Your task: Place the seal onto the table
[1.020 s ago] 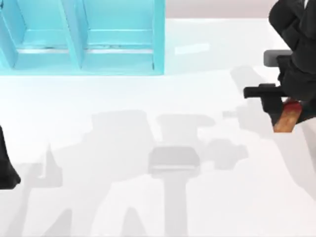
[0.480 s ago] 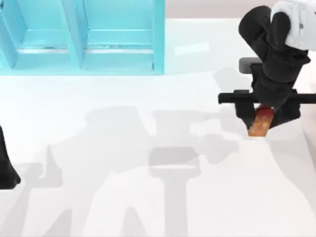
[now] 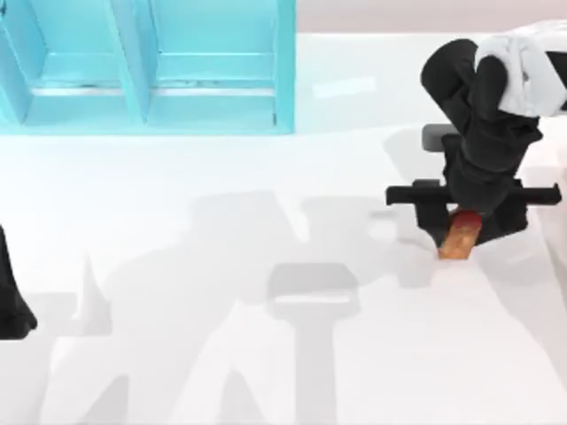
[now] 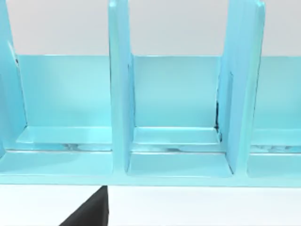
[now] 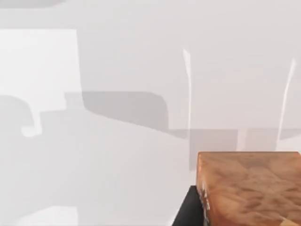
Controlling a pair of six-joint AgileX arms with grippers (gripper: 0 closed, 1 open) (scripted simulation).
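One seal (image 3: 460, 238), one table (image 3: 266, 372), one turquoise shelf unit (image 3: 151, 66), two arms.

Seal: sits right of centre in top view, about mid-height of frame, under the black right gripper (image 3: 468, 223). Long axis runs slightly off vertical in the frame, tilted: reddish end up toward the gripper body, orange-brown end down and a bit left. Red end is tucked between the gripper's fingers, so R gripper is clamped on the seal. Whether the lower end touches the table or hangs just above it: can't tell from top view. In right wrist view the seal (image 5: 249, 188) fills the lower right corner, glossy orange-brown grain, w/ a black finger edge just beside it at the bottom and white table (image 5: 117, 70) w/ grey shadows behind.

R arm: comes in from upper right of top view, black links w/ a white segment at the frame's top right edge.

L arm: parked at the far left edge of top view, lower half, only a black sliver of the left gripper (image 3: 11, 305) visible; fingers open or closed, can't tell. Left wrist view faces the shelf unit (image 4: 178, 141): three upright dividers counted, w/ table (image 4: 197, 207) along the bottom.

Shelf unit is in upper left of top view, well apart from the seal.
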